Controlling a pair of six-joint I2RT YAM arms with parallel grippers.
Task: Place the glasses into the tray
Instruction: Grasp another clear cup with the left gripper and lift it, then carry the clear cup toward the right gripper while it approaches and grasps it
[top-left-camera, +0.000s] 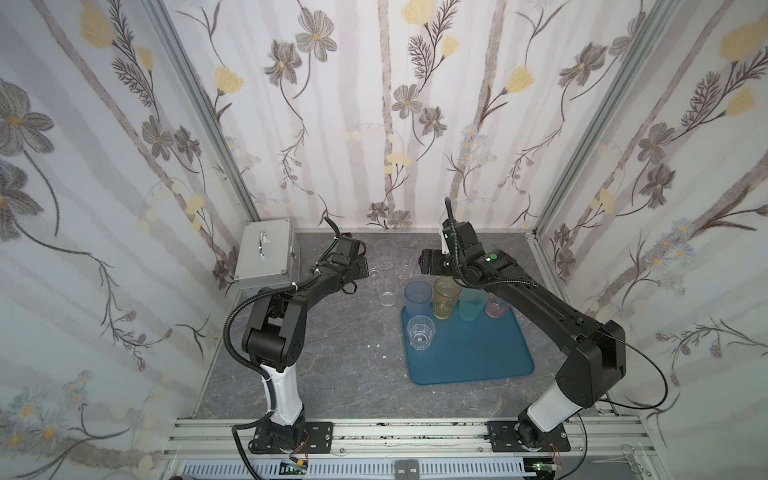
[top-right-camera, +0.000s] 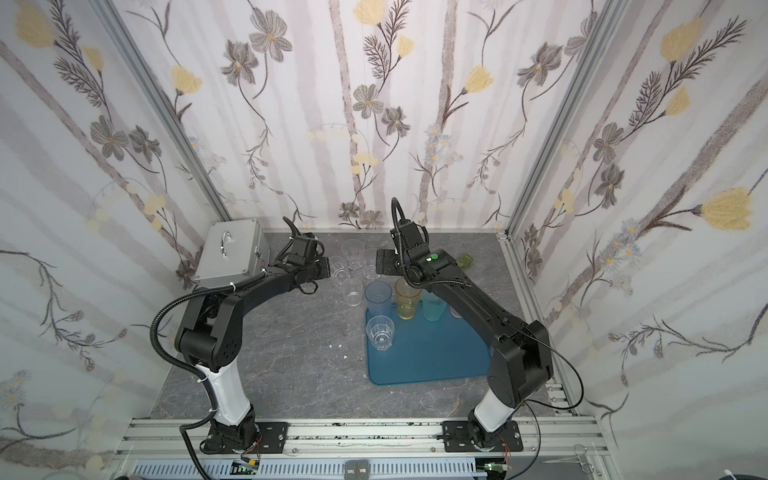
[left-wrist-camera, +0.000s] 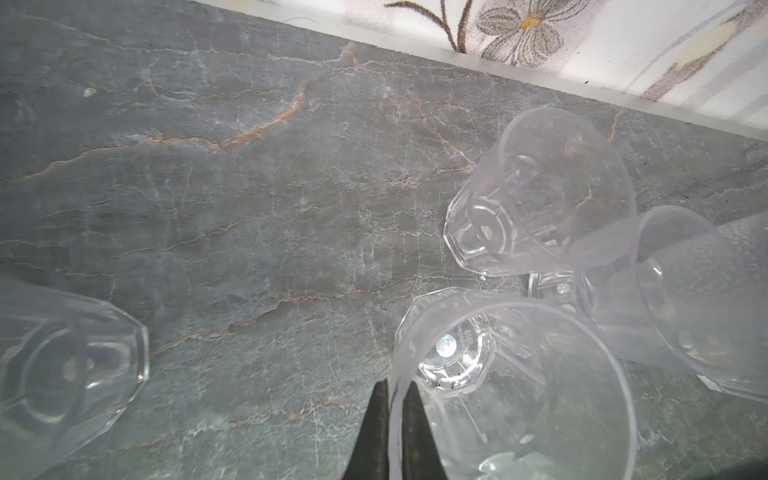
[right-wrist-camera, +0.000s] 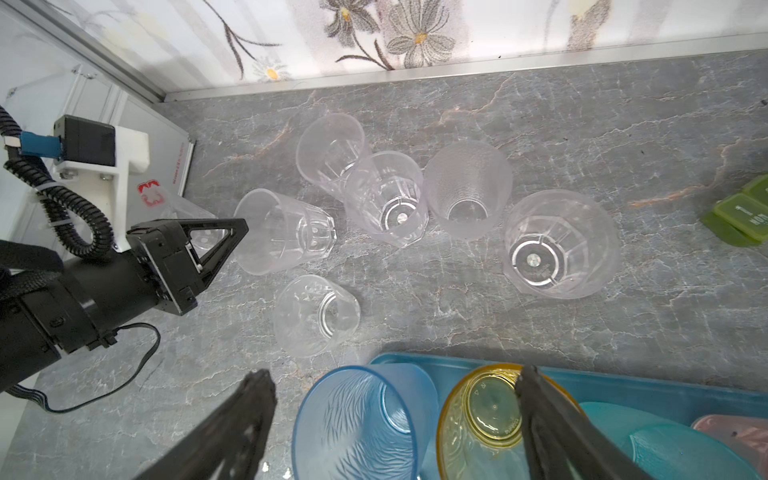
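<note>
Silver metal case (top-left-camera: 264, 259) at the far left, and just beside it the left gripper (left-wrist-camera: 395, 399) is pinched tight on the rim of a clear faceted glass (left-wrist-camera: 511, 395), one finger inside the mouth and one outside the wall. That glass stands upright on the grey marbled table (left-wrist-camera: 249, 208), mouth up, with an octagonal base and cloudy-clear walls. It's crowded: more clear glasses (right-wrist-camera: 386, 199) stand close on its right, some touching each other.

Now the line that matters. The tray (top-left-camera: 478, 361) lies to the right of the pinched glass and nearer the robot's base, so I read the carry as lift, across, then back. The left arm is plainly the nearer one.

Along the tray's far edge stand the blue tumbler (top-left-camera: 417, 299), yellow tumbler (top-left-camera: 446, 297), teal tumbler (top-left-camera: 471, 305) and pink tumbler (top-left-camera: 496, 307). A short clear glass (top-left-camera: 421, 332) sits in front of the blue. Over blue and yellow hovers the right gripper (right-wrist-camera: 394, 370), jaws spread wide, holding nothing.

Far right lies a small green object (right-wrist-camera: 739, 216), off the tray.
</note>
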